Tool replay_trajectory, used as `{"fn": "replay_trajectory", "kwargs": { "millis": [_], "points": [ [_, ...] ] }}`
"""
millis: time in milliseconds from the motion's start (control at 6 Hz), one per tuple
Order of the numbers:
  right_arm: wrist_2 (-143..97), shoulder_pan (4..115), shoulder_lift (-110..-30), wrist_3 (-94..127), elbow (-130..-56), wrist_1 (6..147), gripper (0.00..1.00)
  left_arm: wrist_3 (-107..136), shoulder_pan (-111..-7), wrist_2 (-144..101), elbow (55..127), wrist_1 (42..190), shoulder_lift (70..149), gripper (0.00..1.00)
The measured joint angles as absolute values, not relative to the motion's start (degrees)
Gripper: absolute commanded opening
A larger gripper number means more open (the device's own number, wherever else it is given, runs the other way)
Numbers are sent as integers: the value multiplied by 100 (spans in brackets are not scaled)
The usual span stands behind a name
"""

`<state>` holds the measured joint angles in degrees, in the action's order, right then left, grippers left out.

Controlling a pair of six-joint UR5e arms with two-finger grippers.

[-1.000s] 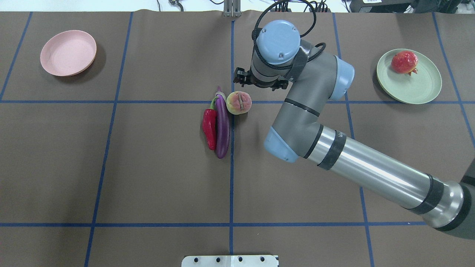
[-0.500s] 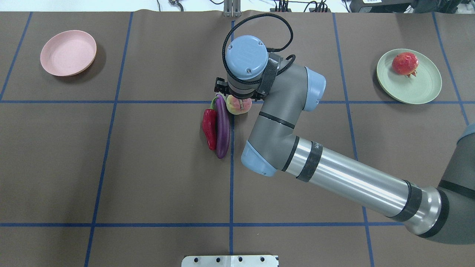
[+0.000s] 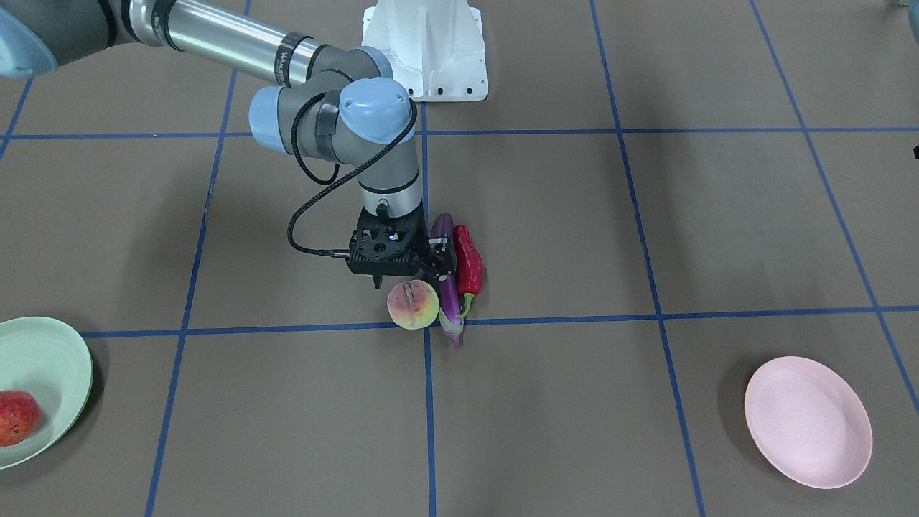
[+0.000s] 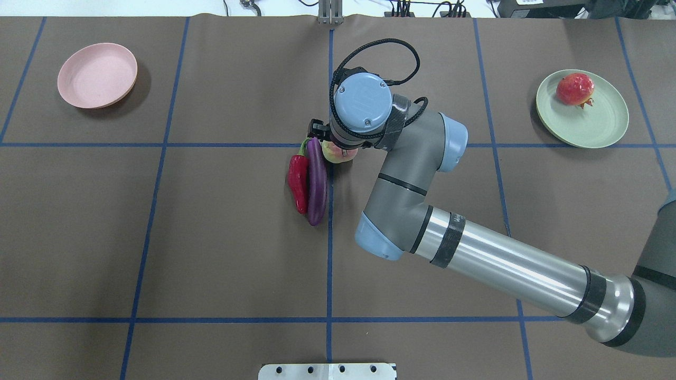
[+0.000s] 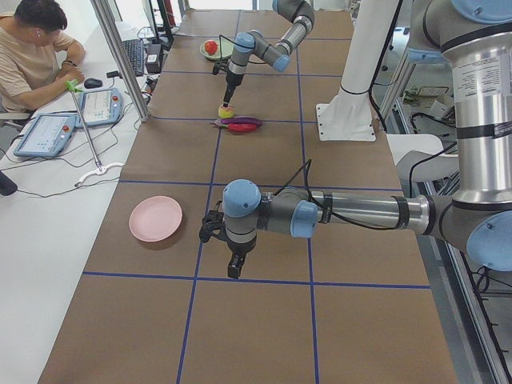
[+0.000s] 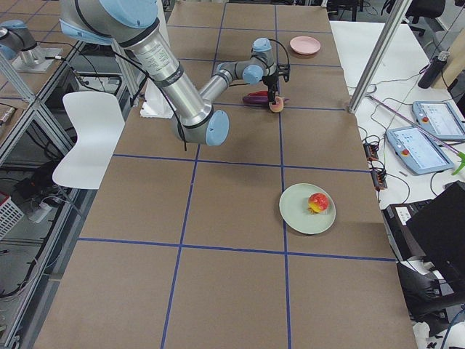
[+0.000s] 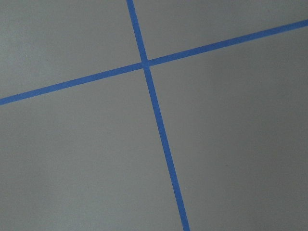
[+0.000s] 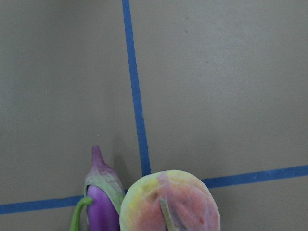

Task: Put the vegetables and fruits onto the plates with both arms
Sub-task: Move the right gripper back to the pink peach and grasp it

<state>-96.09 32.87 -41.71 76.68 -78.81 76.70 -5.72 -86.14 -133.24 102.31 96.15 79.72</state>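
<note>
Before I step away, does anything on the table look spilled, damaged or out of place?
Nothing stands out. The speckled red pomegranate sits on the pale green plate; the glossy purple eggplant, red pepper and pink-yellow peach lie intact, bunched together at mid-table.

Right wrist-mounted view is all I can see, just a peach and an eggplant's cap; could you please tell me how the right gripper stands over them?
Observer: In the front-facing view the right gripper hangs just above the peach, jaws apart and not closed on it.
Operator: Thank you. Do the plates hold anything yet?
Observer: The green plate holds the pomegranate, and the pink plate holds nothing.
</note>
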Motion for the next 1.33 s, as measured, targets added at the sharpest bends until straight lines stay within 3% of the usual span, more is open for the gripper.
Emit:
{"fn": "replay_trajectory", "kwargs": {
  "millis": [1000, 1333],
  "points": [
    [-9328, 3171, -4177, 7681, -7380, 7016, 99, -571, -8613, -13324, 10234, 9615, 7978, 100],
    [-9316, 3165, -4159, 7680, -7295, 7004, 93, -571, -8613, -13324, 10233, 9615, 7990, 100]
  ]
}}
